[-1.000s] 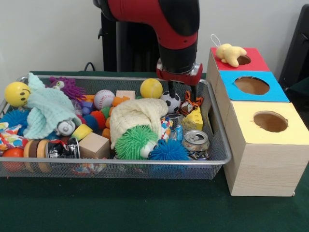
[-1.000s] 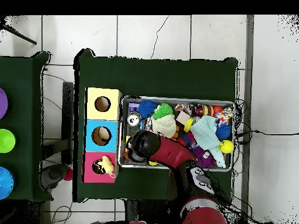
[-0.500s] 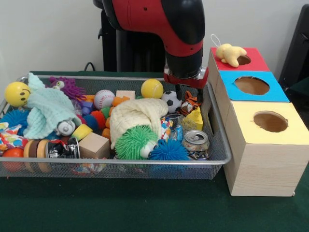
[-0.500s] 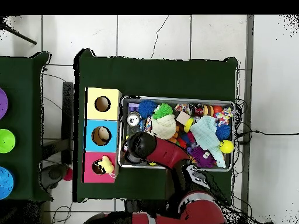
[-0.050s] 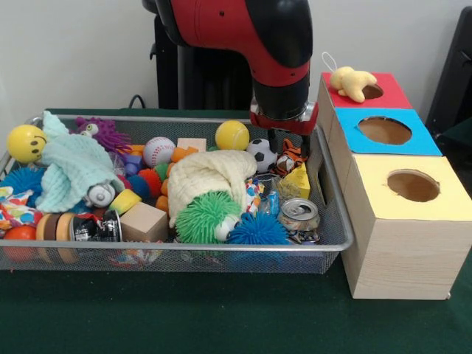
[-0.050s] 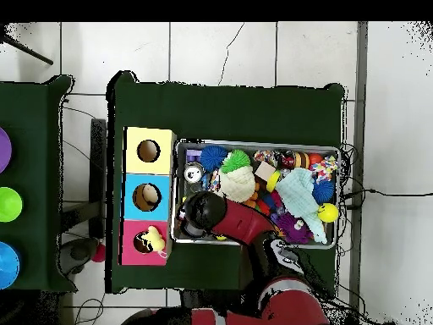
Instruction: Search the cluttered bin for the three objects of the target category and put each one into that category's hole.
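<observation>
Gripper (image 5: pixel 286 141) has shifted from over the soccer ball (image 5: pixel 259 153) toward the bin's (image 5: pixel 221 247) box-side end and now hangs directly above the tiger toy (image 5: pixel 290 159); finger spread: wide open. Likely plush target, lined up for descent. Yellow plush (image 5: pixel 349 81) lies on the red hole (image 5: pixel 372 91).

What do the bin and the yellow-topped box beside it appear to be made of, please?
The bin looks like silver wire mesh with a metal rim: its contents show through the walls. The yellow-topped box seems to be pale wood, grain visible on its sides, with a matte yellow top.
</observation>
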Controlling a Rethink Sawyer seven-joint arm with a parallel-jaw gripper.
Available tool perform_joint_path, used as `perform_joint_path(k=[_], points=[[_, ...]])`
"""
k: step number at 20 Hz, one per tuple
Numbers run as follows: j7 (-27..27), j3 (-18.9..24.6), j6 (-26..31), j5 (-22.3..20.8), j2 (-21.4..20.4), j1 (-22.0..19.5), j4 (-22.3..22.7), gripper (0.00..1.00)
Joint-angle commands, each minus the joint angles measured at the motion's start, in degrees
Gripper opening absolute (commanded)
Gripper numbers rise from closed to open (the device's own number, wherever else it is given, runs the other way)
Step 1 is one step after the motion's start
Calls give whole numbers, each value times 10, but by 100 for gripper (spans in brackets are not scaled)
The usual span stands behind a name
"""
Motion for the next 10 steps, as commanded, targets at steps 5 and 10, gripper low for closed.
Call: perform_joint_path(k=[5,10], points=[[57,7,11,-16,77,-16,-11,100],[97,-28,60,-11,55,18,-10,100]])
